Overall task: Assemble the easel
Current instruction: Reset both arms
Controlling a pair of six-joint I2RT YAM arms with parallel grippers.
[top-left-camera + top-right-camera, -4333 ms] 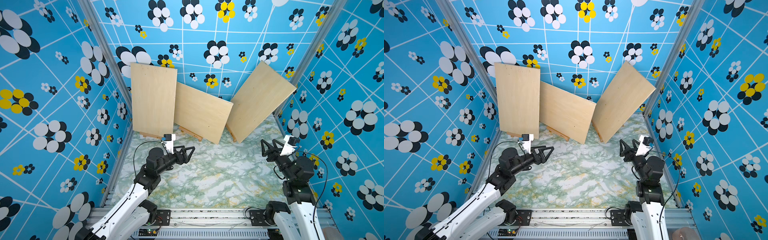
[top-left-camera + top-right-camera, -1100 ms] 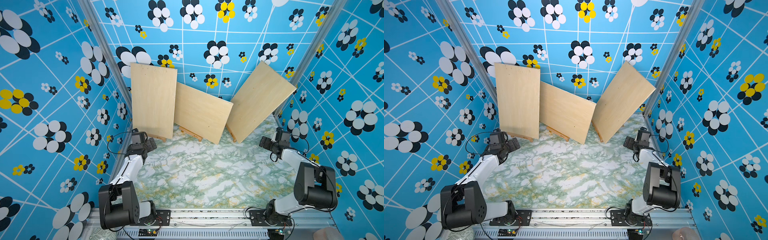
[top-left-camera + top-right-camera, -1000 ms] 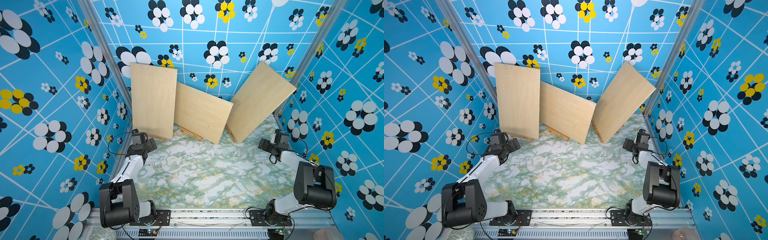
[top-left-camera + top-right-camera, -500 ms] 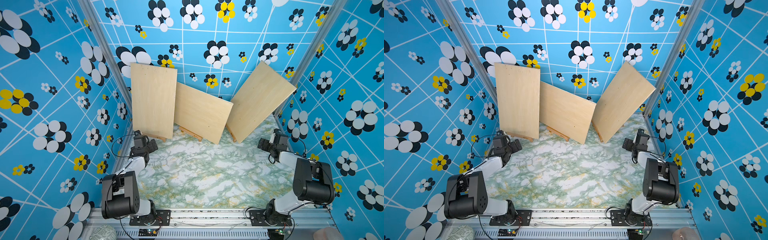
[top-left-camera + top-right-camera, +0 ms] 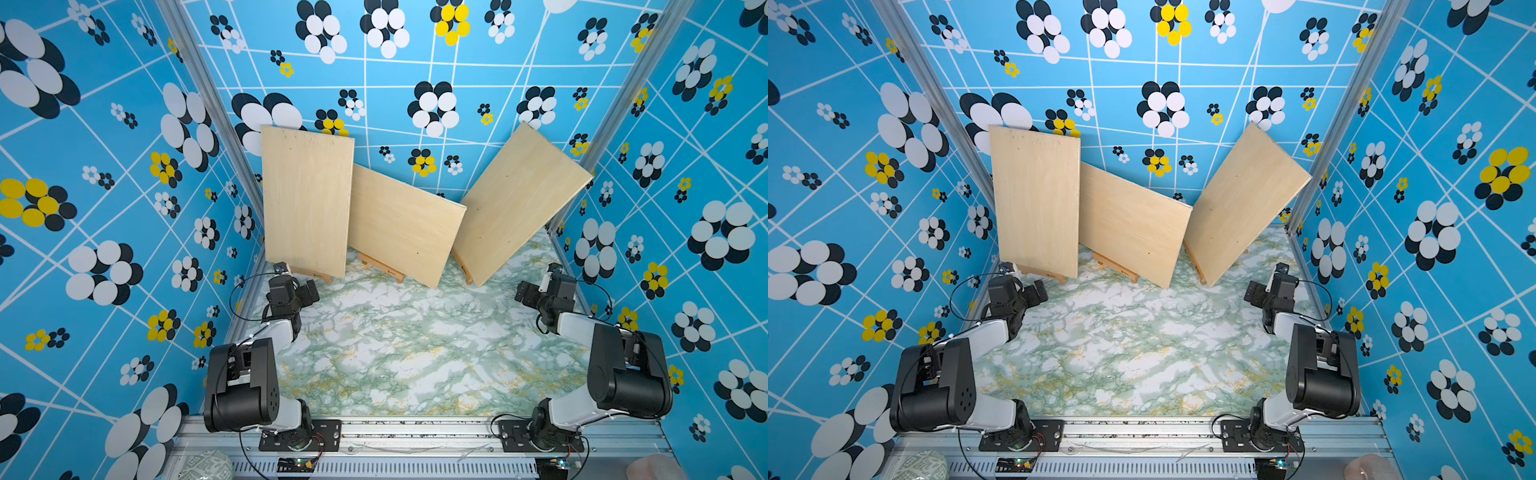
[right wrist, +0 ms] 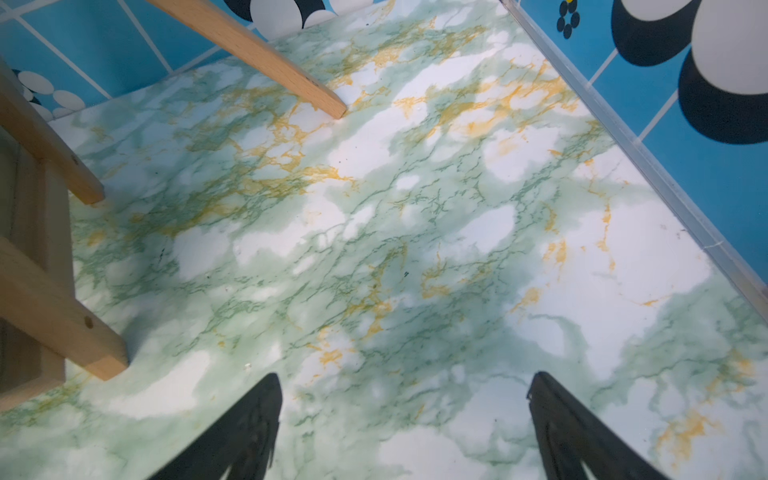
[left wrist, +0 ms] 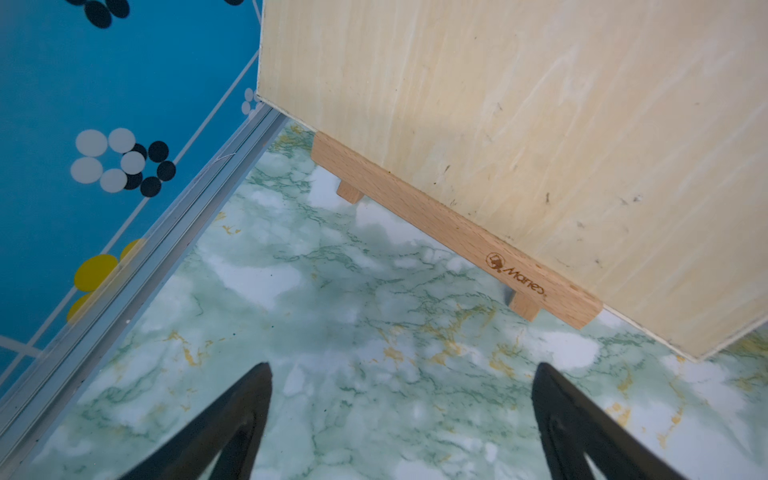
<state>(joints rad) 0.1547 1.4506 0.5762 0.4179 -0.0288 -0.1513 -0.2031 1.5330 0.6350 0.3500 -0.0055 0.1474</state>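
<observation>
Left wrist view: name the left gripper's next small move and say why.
Probably move the left gripper on to the right, away from the board, jaws open. It is empty and clear of the pale plywood board, which already sits on the light wooden easel ledge.

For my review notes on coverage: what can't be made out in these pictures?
Easels: both top views, the left board, middle board and right board cover all but the ledges.
Easel legs: right wrist view, upper parts cut off by the picture's edge.
</observation>
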